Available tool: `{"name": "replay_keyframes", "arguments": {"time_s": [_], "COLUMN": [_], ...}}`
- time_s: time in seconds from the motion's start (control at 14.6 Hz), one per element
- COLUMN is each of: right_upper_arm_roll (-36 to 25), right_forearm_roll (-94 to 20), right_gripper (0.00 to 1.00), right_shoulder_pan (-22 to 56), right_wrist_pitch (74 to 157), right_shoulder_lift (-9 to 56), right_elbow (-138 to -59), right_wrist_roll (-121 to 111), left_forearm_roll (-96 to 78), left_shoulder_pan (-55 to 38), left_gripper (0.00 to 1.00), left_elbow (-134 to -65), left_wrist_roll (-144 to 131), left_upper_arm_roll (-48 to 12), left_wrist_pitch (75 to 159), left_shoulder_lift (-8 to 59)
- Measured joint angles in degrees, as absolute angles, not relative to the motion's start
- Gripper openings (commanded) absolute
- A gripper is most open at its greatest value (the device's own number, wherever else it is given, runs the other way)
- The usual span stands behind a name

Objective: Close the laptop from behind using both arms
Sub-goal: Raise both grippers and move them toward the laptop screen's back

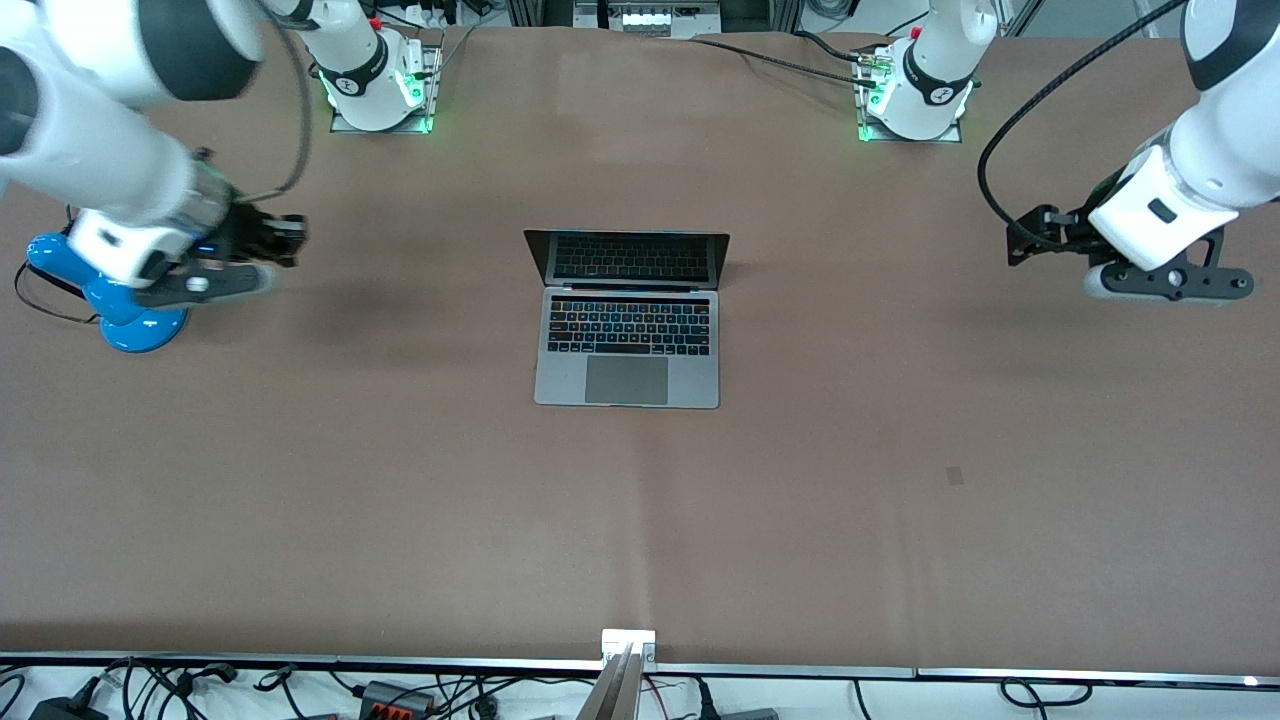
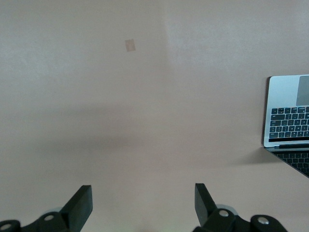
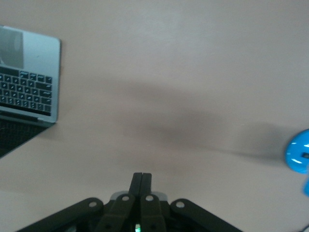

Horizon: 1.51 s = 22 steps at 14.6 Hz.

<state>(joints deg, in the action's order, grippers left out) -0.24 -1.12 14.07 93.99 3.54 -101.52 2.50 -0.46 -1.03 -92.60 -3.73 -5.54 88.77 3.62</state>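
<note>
Fingers: left gripper spread, right gripper pressed together, both hover near opposite table ends; laptop open mid-table; risk: uneven push twists lid or skids base

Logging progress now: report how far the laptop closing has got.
Nothing is done: the laptop stands open mid-table, lid up. Neither arm touches it. The left gripper hangs open over bare table at its end; the right gripper, shut, is over the table by a blue object. Approach and lid push remain.
</note>
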Motion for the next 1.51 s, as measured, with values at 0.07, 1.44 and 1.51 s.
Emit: {"name": "replay_keyframes", "arguments": {"time_s": [0.07, 1.44, 1.51], "right_upper_arm_roll": [-0.22, -0.14, -0.13], "right_forearm_roll": [-2.59, -19.09, -19.96], "right_gripper": [0.00, 0.00, 0.00], "right_shoulder_pan": [15.42, 25.42, 25.95], "right_wrist_pitch": [94.05, 88.81, 89.98], "right_shoulder_lift": [4.18, 5.71, 5.72], "right_elbow": [-101.52, -109.35, -110.44], "right_wrist_roll": [3.62, 12.80, 12.84], "left_forearm_roll": [-0.47, -18.10, -18.10], "left_shoulder_pan": [-1.05, -2.78, -2.88], "left_gripper": [0.10, 0.01, 0.01], "left_elbow": [-92.25, -102.50, -104.18], "left_wrist_roll": [-3.50, -18.74, -19.71], "left_upper_arm_roll": [-5.56, -27.30, -30.09], "left_wrist_pitch": [87.94, 86.19, 88.43], "left_shoulder_lift": [4.17, 5.95, 5.67]}}
